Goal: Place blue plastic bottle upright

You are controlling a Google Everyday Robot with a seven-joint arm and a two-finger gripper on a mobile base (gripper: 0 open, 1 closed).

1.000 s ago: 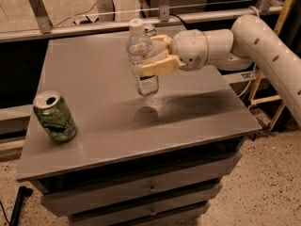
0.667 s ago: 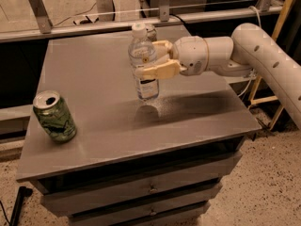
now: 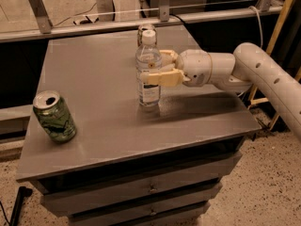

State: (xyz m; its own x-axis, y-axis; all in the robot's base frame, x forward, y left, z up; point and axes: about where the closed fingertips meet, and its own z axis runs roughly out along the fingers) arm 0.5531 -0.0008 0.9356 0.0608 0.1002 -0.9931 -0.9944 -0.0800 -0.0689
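Observation:
The blue plastic bottle (image 3: 149, 91) is clear with a white cap and a pale label. It stands upright near the middle of the grey table (image 3: 94, 74), and its base is at the table top. My gripper (image 3: 151, 68) reaches in from the right and is opening around the bottle's upper body. One cream finger (image 3: 160, 78) crosses the front of the bottle and the other sits behind it.
A green drink can (image 3: 54, 117) stands tilted near the table's front left corner. Another can (image 3: 145, 29) stands at the back edge, behind the bottle. Drawers (image 3: 150, 187) lie under the table top. A railing runs along the back.
The gripper has lowered the bottle from above the table down to the table top, where it stands upright.

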